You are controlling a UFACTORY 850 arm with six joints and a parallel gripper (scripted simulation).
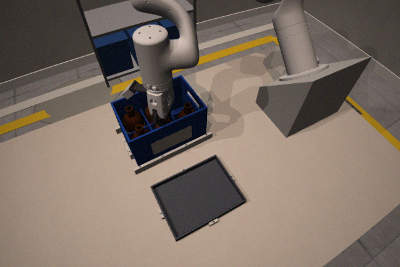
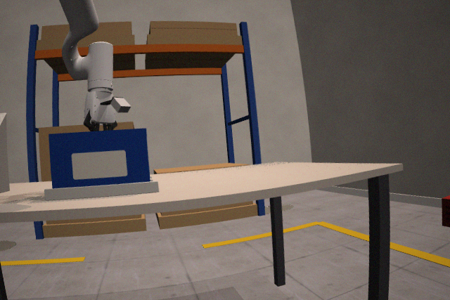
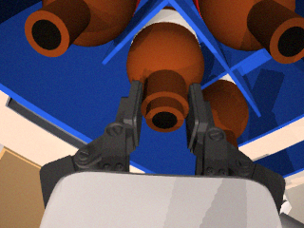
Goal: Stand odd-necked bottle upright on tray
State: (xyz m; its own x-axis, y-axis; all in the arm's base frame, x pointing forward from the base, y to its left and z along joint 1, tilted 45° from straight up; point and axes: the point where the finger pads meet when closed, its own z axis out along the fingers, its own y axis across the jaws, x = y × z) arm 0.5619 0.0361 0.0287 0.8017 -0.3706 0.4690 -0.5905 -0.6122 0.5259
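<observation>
The gripper (image 3: pixel 165 117) is clamping the neck of the middle bottle (image 3: pixel 166 57), which is standing in the blue crate (image 1: pixel 175 137), so the work seems to be at a gauging or first-lift stage. Nothing is sitting on the tray (image 1: pixel 240 196) in front of the crate yet. The neighbouring bottles (image 3: pixel 83 3) and the crate's dividers (image 3: pixel 218 57) are crowding the gripped one closely, so I judge a straight upward pull is safest.

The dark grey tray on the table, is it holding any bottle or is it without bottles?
Without bottles: the dark grey tray shows only its bare floor.
</observation>
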